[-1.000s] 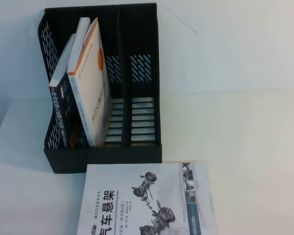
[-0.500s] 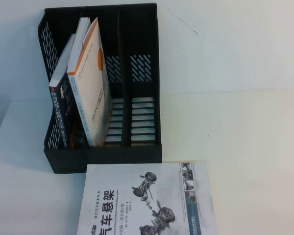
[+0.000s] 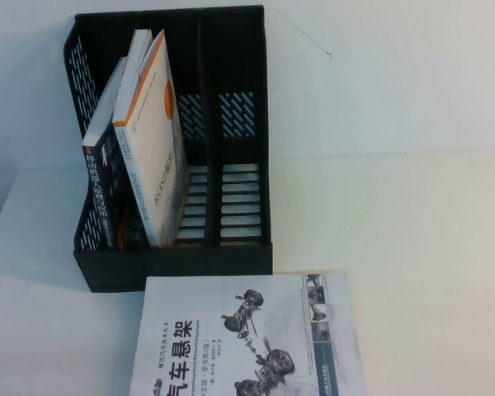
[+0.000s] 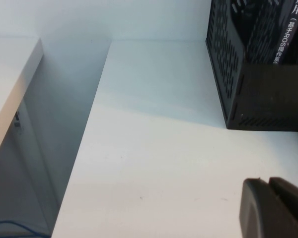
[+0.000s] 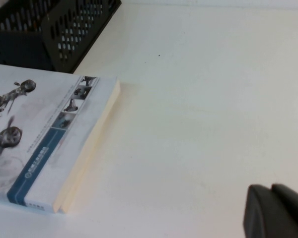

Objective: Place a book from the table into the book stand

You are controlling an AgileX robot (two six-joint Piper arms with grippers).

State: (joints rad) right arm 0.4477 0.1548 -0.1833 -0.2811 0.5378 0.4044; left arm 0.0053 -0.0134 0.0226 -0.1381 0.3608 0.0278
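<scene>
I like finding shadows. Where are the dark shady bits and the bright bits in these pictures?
High view: the black book stand is dark inside, the table bright and washed out. Left wrist view: a grey shadow lies beside the stand, and the left pincer sits shut and dark in the corner. Right wrist view: the flat book casts a thin shadow along its edge; the right pincer is shut.

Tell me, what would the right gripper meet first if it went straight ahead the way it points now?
Probably nothing: ahead of the right gripper, jaws shut, lies only bare table. The book and the book stand sit off to one side, though depth is unclear.
</scene>
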